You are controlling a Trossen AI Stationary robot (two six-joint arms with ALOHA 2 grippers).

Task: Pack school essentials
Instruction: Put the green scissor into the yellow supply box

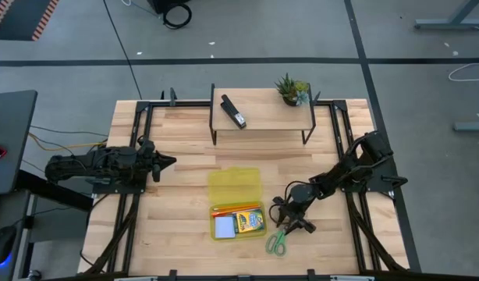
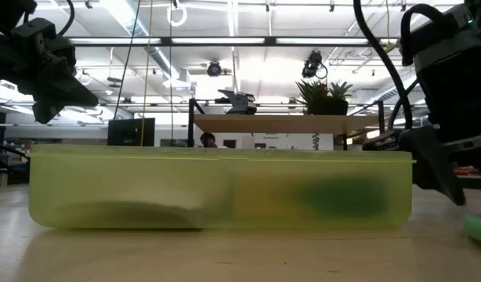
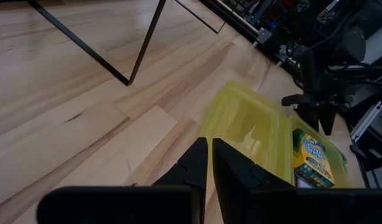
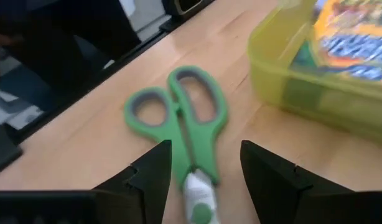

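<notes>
An open yellow case (image 1: 235, 187) lies mid-table. Its tray holds a crayon box (image 1: 250, 221), a pale blue notepad (image 1: 225, 227) and an orange pencil (image 1: 228, 209). Green-handled scissors (image 4: 178, 109) lie flat on the table to the right of the case, near the front edge. My right gripper (image 4: 200, 168) is low over them, open, one finger on each side of the scissors' pivot end (image 4: 197, 193), with a gap at both sides. My left gripper (image 1: 165, 161) is shut and hangs over the table's left part, away from the case.
A raised wooden shelf (image 1: 263, 117) on thin black legs stands at the far edge, with a black stapler (image 1: 233, 112) and a small potted plant (image 1: 290, 90) on it. Bare wood lies between the shelf and the case. Black frame rails run along both table sides.
</notes>
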